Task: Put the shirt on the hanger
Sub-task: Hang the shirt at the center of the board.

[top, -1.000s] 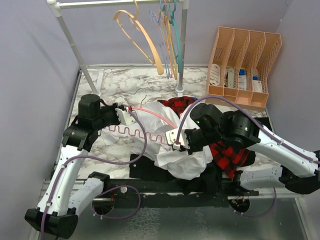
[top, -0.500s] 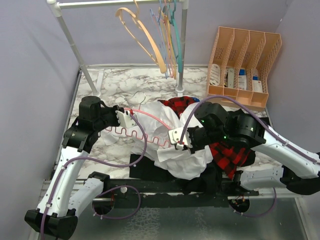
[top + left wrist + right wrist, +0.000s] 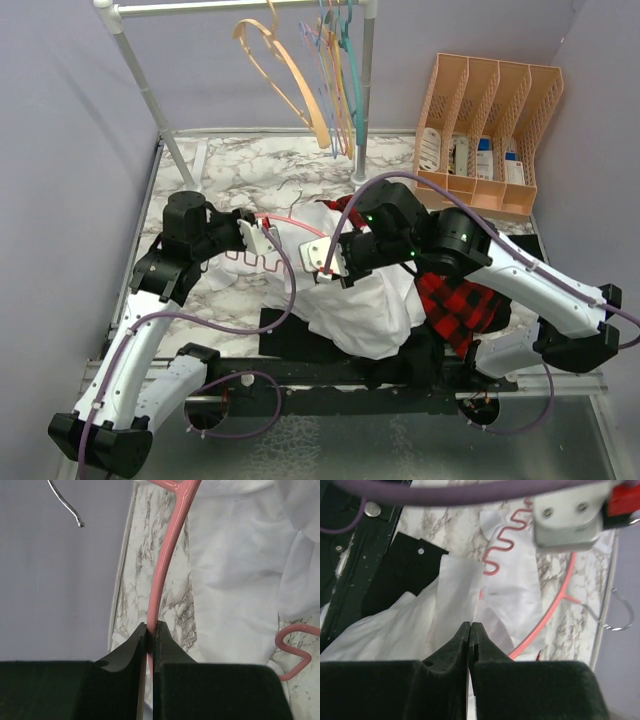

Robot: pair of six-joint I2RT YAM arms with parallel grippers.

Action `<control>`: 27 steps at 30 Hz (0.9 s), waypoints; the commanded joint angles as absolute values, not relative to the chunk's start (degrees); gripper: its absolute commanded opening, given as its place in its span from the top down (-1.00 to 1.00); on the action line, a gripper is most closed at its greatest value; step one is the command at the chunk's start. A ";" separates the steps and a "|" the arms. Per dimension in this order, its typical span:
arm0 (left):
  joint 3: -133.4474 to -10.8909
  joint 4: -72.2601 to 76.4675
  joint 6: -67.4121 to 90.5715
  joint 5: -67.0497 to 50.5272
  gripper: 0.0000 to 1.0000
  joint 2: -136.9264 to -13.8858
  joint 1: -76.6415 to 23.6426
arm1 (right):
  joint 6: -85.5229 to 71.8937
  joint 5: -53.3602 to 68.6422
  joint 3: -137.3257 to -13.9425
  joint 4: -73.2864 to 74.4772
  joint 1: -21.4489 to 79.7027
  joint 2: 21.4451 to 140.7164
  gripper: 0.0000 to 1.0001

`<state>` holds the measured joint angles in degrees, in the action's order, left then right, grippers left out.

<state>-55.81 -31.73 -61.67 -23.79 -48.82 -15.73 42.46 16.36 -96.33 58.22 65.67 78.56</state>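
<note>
A grey-veined marble table (image 3: 230, 165) stands between lilac walls, with a clothes rail (image 3: 240, 6) at the back carrying a peach-orange hanger (image 3: 290, 70) and a few thinner ones, and a peach file organizer (image 3: 490, 110) in the far right corner. The shirt (image 3: 365, 305) lies heaped in white folds at the middle of the table, partly over a black mat (image 3: 285, 335) and touching a red-and-black plaid shirt (image 3: 460, 305) on its right. The hanger (image 3: 250, 260) is held up over the left part of the heap, one end going under the white cloth. The left gripper (image 3: 262, 238) has its jaws pressed tight on the hanger's curved pink upper arm (image 3: 162, 565), and the metal hook (image 3: 65, 502) points toward the back wall. The right gripper (image 3: 322, 258) sits over the shirt's left edge, its jaws shut together on a fold of white fabric (image 3: 455, 595), just beside the hanger's wavy lower bar (image 3: 500, 545).
</note>
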 commanded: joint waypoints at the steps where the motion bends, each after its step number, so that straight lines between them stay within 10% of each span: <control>1: -54.11 -30.24 -64.16 -26.64 1.00 -48.53 -17.29 | 48.63 16.14 -102.35 51.73 66.08 81.41 0.98; 19: -51.69 -11.40 -53.13 -26.16 1.00 -47.93 -18.37 | 45.22 22.22 -96.25 43.95 66.02 84.40 0.95; 23: -51.04 -9.48 -51.86 -25.88 1.00 -48.22 -18.34 | 40.67 22.42 -91.19 38.21 66.09 81.68 -0.44; 27: -50.40 -9.17 -49.61 -27.33 1.00 -48.13 -17.87 | 37.62 15.93 -87.99 33.26 66.05 76.99 -0.68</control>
<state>-50.76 -14.55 -54.41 -25.39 -48.82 -18.13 42.54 20.49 -89.95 42.94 65.67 84.44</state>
